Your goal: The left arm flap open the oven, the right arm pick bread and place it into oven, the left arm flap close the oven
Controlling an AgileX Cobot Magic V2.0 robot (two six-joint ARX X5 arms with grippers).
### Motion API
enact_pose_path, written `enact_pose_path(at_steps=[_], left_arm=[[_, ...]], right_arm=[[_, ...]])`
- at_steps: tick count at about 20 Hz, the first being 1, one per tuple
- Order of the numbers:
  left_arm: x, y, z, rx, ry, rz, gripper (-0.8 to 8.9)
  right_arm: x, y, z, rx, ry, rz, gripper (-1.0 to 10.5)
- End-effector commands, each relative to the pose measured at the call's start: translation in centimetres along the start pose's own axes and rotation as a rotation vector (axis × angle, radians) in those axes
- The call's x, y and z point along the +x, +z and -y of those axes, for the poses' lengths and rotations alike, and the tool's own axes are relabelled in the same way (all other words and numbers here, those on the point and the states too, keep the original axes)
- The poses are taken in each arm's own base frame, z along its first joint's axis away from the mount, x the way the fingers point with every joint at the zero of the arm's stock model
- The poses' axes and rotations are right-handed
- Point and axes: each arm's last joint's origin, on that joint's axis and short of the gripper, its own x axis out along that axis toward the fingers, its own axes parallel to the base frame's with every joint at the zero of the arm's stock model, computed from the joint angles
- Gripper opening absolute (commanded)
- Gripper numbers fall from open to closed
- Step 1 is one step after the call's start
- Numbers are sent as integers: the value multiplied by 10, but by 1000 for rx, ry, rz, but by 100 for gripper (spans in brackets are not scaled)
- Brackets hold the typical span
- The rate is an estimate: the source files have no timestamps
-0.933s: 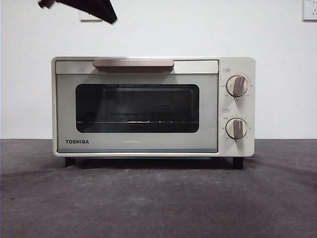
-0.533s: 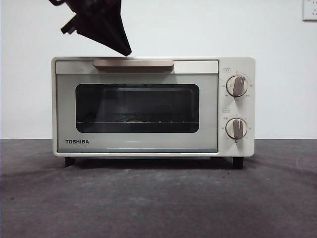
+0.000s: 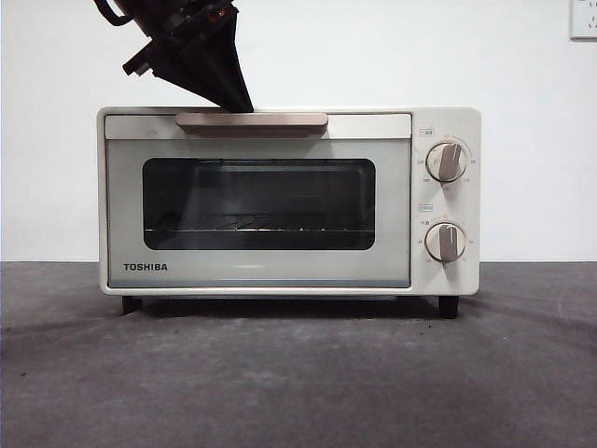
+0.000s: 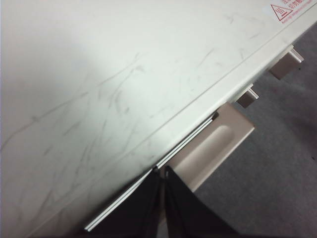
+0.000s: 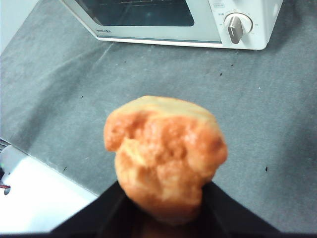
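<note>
Left gripper, jaws pressed together, at the closed oven's handle; right gripper pinching the bread.

- A dark grey table surface fills the lower part of the front view.
- A plain white wall fills the upper part.
- A white wall socket sits at the upper right corner.
</note>
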Motion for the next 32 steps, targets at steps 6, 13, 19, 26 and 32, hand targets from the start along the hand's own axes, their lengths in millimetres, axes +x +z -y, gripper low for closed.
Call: enact_pose_path(at_steps=[6,13,19,26,32], left_arm=[[7,-6,4,0,-17,-104,16],[7,-14,10,6,-37,-192,16],[8,-19,18,12,-56,-247,16],[14,-30,31,24,-85,-302,16],[17,-44,42,25,-104,-293,16]], right_arm=[[-3,3,-3,-2,12,16,135],[-3,3,-3,-2,12,16,135],[-3,3,-3,-2,12,16,135],[-3,3,-3,-2,12,16,135],[-3,3,-3,-3,11,18,135]])
